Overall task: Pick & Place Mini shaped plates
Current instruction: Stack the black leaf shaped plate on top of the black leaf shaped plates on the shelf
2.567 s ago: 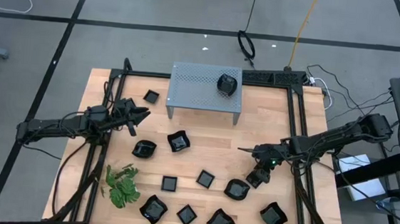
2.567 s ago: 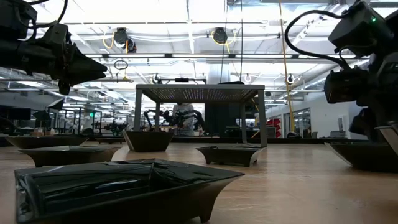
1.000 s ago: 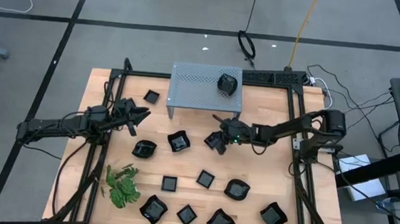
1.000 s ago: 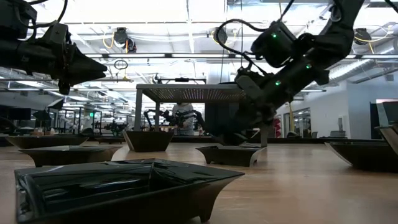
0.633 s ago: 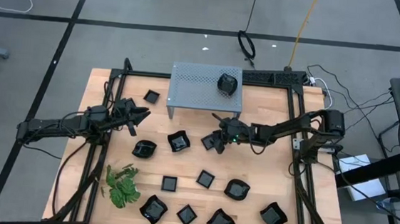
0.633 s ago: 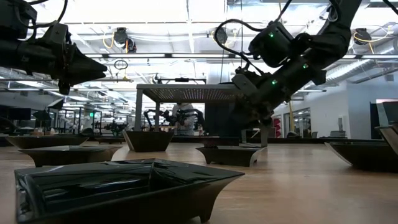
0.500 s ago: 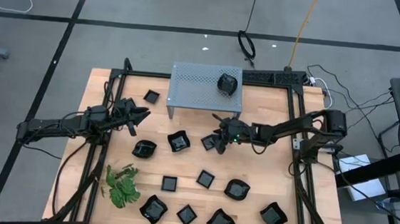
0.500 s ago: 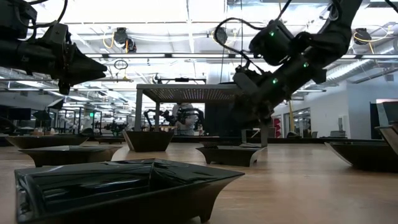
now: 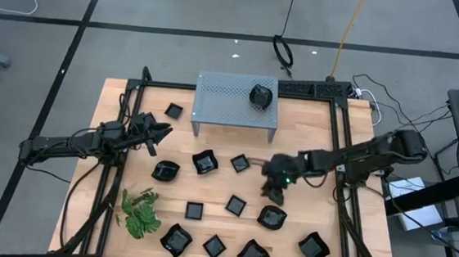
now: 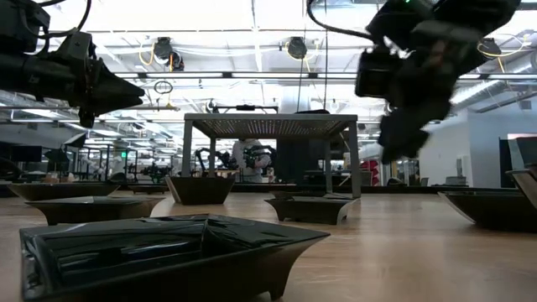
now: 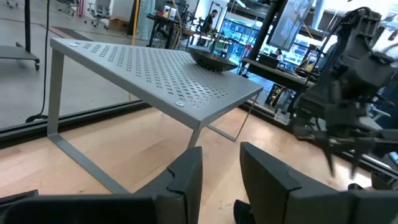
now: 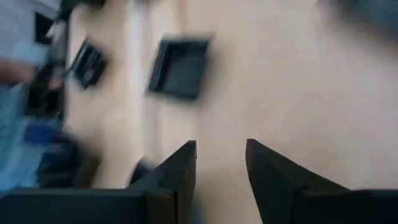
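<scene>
Several small glossy black plates lie on the wooden table (image 9: pixel 344 236). One plate (image 9: pixel 260 96) sits on top of the grey perforated stand (image 9: pixel 223 99). A small square plate (image 9: pixel 241 163) lies flat on the table just in front of the stand. My right gripper (image 9: pixel 271 189) hovers near it, toward the table's near right, open, with nothing between its fingers (image 12: pixel 221 162). At the table's left side my left gripper (image 9: pixel 159 131) waits, raised and level, open and empty (image 11: pixel 221 177), pointing at the stand (image 11: pixel 155 68).
More plates lie along the near edge (image 9: pixel 214 245) and mid-table (image 9: pixel 204 162), (image 9: pixel 236 204), (image 9: pixel 272 217). A green leafy sprig (image 9: pixel 139 212) lies near left. The black frame rails (image 9: pixel 344 154) run along both sides. Bare wood lies right of the stand.
My right gripper has drawn back from the spot in front of the stand toward the table's near right, rising as it went. The small square plate that it was on now lies alone on the table there.
</scene>
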You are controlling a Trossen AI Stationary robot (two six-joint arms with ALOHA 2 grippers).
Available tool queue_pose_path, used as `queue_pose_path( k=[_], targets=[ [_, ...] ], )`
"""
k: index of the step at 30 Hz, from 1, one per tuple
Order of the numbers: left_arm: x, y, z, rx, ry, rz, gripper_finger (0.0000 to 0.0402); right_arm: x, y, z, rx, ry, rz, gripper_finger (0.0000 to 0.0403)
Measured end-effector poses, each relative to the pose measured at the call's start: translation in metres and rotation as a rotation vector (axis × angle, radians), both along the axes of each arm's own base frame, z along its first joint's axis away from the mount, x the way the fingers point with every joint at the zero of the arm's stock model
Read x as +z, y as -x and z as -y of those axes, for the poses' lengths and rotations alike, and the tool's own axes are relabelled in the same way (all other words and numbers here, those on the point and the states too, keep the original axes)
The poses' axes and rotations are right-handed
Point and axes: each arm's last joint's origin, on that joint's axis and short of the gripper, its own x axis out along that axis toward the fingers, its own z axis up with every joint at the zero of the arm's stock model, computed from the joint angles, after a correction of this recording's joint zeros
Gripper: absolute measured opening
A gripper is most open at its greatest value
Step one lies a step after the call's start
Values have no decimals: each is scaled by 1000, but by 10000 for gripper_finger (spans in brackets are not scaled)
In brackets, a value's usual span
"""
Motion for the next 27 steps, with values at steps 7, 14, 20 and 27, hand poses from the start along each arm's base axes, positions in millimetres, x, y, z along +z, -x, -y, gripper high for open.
queue_pose_path(
  k=[7,14,20,27],
  targets=[
    [0,0,0,0,0,0,111,-6,11,-29,92,-33,-96,138],
    [0,0,0,0,0,0,111,-19,20,-28,62,19,-120,150],
    [0,0,0,0,0,0,111,-36,35,-24,68,23,-170,148],
    [0,0,0,0,0,0,111,-41,36,-24,69,1,-88,137]
  ],
)
